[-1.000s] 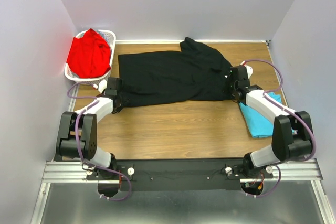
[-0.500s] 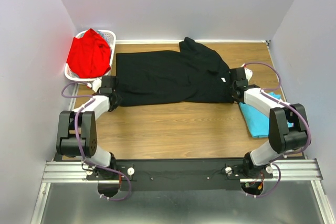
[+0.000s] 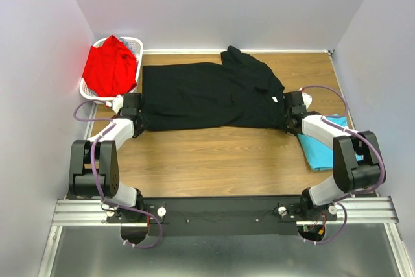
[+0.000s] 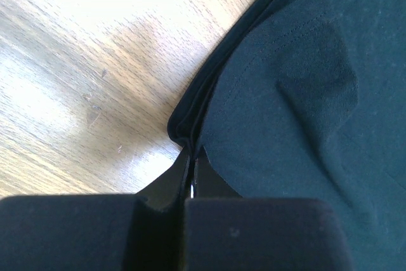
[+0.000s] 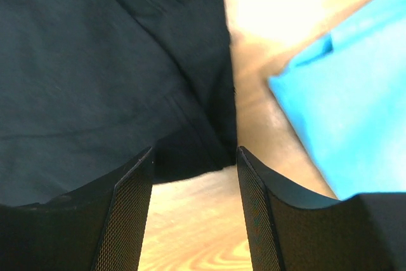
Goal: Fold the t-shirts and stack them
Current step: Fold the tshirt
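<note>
The black t-shirt (image 3: 207, 95) lies spread across the wooden table, its far right part bunched. My left gripper (image 3: 140, 121) is at the shirt's near left corner. In the left wrist view this gripper (image 4: 191, 157) is shut on the folded hem of the black t-shirt (image 4: 304, 93). My right gripper (image 3: 290, 116) is at the near right corner. It (image 5: 195, 157) stands open, low over the wood, with the edge of the black t-shirt (image 5: 95, 61) just beyond its fingertips. The turquoise t-shirt (image 3: 324, 144) (image 5: 355, 93) lies folded to its right. The red t-shirt (image 3: 110, 66) sits heaped in the basket.
The white lattice basket (image 3: 135, 43) stands at the back left corner of the table. Grey walls close in the left, right and back sides. Bare wood (image 3: 214, 157) stretches between the black shirt and the arm bases.
My left gripper has closed on the black shirt's near left corner and shifted slightly left and back. My right gripper has moved a little toward the near right corner and stays open.
</note>
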Motion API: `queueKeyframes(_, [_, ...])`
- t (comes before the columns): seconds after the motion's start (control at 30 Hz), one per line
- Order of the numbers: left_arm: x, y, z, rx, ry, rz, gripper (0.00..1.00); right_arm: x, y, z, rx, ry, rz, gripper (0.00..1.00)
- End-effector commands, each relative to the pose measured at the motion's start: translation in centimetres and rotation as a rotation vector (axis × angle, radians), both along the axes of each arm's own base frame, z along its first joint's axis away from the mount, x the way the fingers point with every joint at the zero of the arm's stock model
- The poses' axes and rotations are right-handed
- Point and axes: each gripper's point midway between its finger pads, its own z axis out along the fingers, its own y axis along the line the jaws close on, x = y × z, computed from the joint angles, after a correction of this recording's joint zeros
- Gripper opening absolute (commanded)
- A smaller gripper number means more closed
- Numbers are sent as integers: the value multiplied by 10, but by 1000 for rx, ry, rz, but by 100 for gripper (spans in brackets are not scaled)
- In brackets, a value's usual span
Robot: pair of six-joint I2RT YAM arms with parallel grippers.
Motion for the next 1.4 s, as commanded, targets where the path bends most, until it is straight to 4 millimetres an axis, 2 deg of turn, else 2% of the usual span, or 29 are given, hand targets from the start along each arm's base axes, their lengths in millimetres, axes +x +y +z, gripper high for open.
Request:
queueKeyframes(0.0, [3, 5, 12, 21, -18, 1, 0, -10, -10, -1, -25, 1, -29, 61])
queueKeyframes(0.17, [2, 3, 10, 19, -13, -6, 0, -10, -13, -1, -39, -1, -41, 62])
queueKeyframes(0.37, [-1, 4, 8, 22, -8, -8, 0, 8, -13, 7, -46, -43, -52, 60])
queueKeyframes(0.43, [-1, 4, 8, 22, -9, -8, 0, 13, -8, 7, -27, -45, -39, 46])
queueKeyframes(0.47, [0, 4, 8, 23, -9, -7, 0, 13, -5, 6, -13, -41, -29, 31])
queueKeyframes(0.5, [0, 4, 9, 23, -10, -7, 0, 14, -4, 7, -6, -43, -28, 24])
queueKeyframes(0.6, [-1, 5, 11, 28, -10, -7, 0, 12, -6, 13, -21, -54, -17, 11])
queueKeyframes(0.7, [-2, 8, 16, 41, -8, 2, 0, 9, -15, 35, -60, -85, -28, 6])
queueKeyframes(0.77, [-3, 9, 17, 42, -5, 5, 0, 8, -19, 51, -70, -110, -33, 4])
queueKeyframes(0.9, [-10, 9, 19, 43, 15, 10, 0, -3, -28, 67, -99, -115, -50, 2])
queueKeyframes(0.93, [-12, 17, 18, 40, 20, 34, 0, -4, -31, 70, -105, -121, -57, 2])
queueKeyframes(1.07, [-24, 18, 14, 21, 40, 43, 0, -13, -39, 75, -113, -114, -68, 2])
queueKeyframes(1.23, [-47, 16, 7, -19, 58, 61, 0, -26, -39, 81, -86, -125, -74, 2])
queueKeyframes(1.37, [-62, 8, 0, -66, 62, 44, 0, -40, -34, 77, -46, -119, -64, 5])
